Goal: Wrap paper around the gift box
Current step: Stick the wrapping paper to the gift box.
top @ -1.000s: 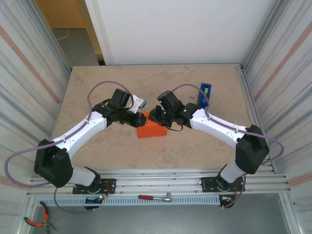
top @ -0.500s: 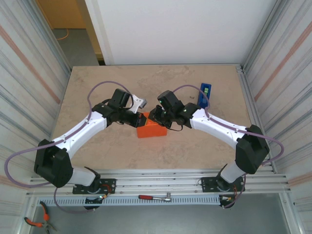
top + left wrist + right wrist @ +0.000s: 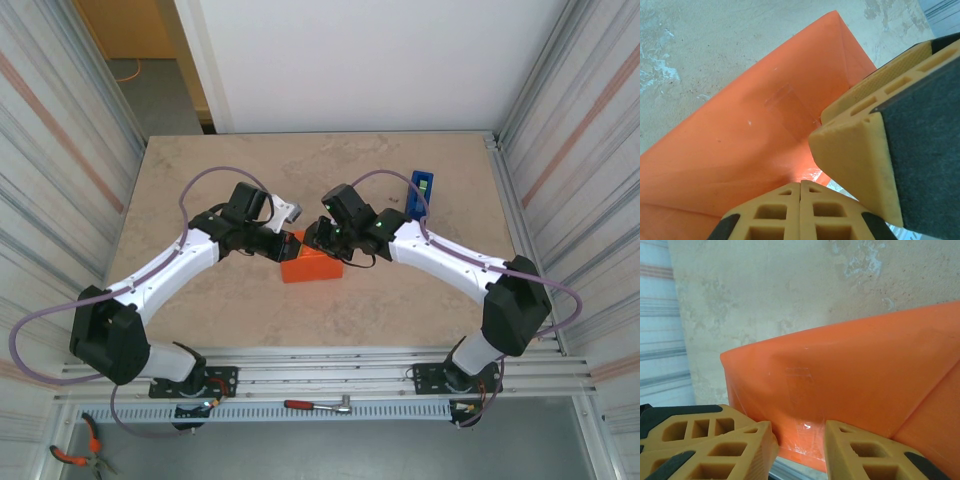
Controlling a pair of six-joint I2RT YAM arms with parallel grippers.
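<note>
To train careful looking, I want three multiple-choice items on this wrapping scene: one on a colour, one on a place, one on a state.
1. What colour is the paper?
A green; B orange; C white.
2. Where is the tape dispenser?
A on top of the paper; B on the table, beyond and right of the paper; C in a gripper.
3. How do the fingers of the left gripper stand?
A wide apart; B around the dispenser; C pressed together.

Key: 1 B, it is orange in every view. 2 B, it stands on bare tabletop, apart from the paper. 3 C, the left wrist view shows no gap between them.
</note>
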